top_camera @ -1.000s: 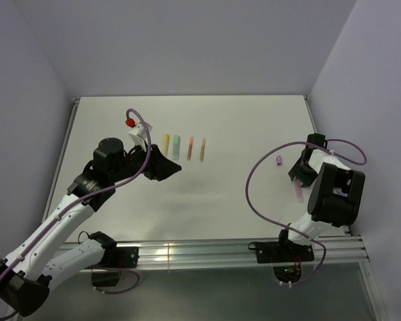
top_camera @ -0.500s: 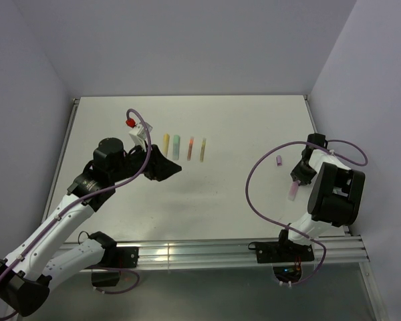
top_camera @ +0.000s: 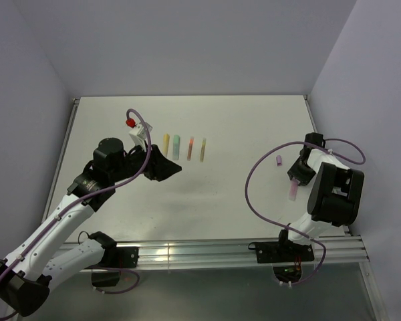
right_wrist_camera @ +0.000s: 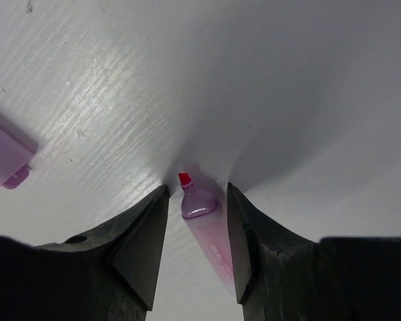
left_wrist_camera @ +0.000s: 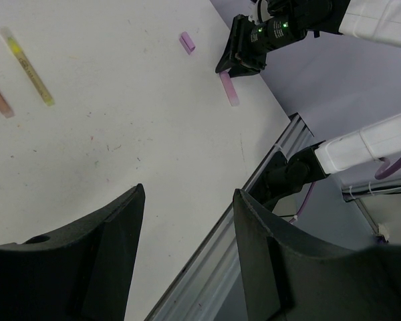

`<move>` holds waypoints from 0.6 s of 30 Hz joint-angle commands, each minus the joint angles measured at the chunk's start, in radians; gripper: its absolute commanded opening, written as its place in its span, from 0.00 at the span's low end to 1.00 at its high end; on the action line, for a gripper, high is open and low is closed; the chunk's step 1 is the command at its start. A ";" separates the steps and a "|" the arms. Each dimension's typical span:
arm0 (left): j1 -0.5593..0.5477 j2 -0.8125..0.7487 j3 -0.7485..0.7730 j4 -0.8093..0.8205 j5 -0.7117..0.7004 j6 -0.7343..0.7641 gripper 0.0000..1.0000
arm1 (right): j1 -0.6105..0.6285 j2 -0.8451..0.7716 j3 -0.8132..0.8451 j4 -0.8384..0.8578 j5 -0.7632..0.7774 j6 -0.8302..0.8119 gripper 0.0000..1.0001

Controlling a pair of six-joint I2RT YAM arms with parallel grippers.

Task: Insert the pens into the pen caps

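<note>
Shifted the uncapped pink pen [top_camera: 292,189] leftward since a second ago; now straddles its red-tipped end with the right gripper [top_camera: 293,179], jaws spread, right of centre in the top view. Holds the left gripper [left_wrist_camera: 187,192] empty, jaws apart, left of centre. Shows the purple cap [top_camera: 279,161] just beyond the pen, four markers [top_camera: 176,144] rowed farther back.

A white table [top_camera: 247,127] is marked with faint scuffs. Just left of its centre, four pens are laid side by side: a yellow pen [top_camera: 166,140], a mint pen [top_camera: 176,144], an orange-red pen [top_camera: 190,147] and a yellow-green pen [top_camera: 202,149]. Toward the right a purple cap [top_camera: 279,161] is seen, with a pink pen [top_camera: 293,189] lying just nearer, its red tip bare
</note>
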 commanded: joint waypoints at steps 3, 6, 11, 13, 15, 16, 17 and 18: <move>0.006 -0.020 -0.007 0.041 0.009 -0.007 0.61 | 0.024 -0.006 0.005 -0.070 -0.040 -0.018 0.50; 0.005 -0.020 -0.006 0.039 0.007 -0.005 0.61 | 0.031 0.018 0.016 -0.081 -0.052 -0.021 0.50; 0.006 -0.018 -0.006 0.036 0.003 -0.005 0.61 | 0.074 0.074 0.043 -0.119 -0.011 -0.003 0.49; 0.005 -0.018 -0.006 0.036 0.001 -0.004 0.61 | 0.091 0.097 0.047 -0.124 0.003 0.005 0.48; 0.006 -0.018 -0.004 0.033 0.000 -0.004 0.61 | 0.103 0.106 0.042 -0.121 0.012 0.014 0.48; 0.006 -0.018 -0.006 0.035 -0.002 -0.002 0.61 | 0.107 0.111 0.040 -0.122 0.014 0.015 0.47; 0.006 -0.018 -0.006 0.035 0.000 -0.002 0.61 | 0.108 0.112 0.040 -0.124 0.017 0.021 0.46; 0.005 -0.017 -0.006 0.035 0.000 -0.002 0.61 | 0.110 0.118 0.042 -0.124 0.020 0.022 0.45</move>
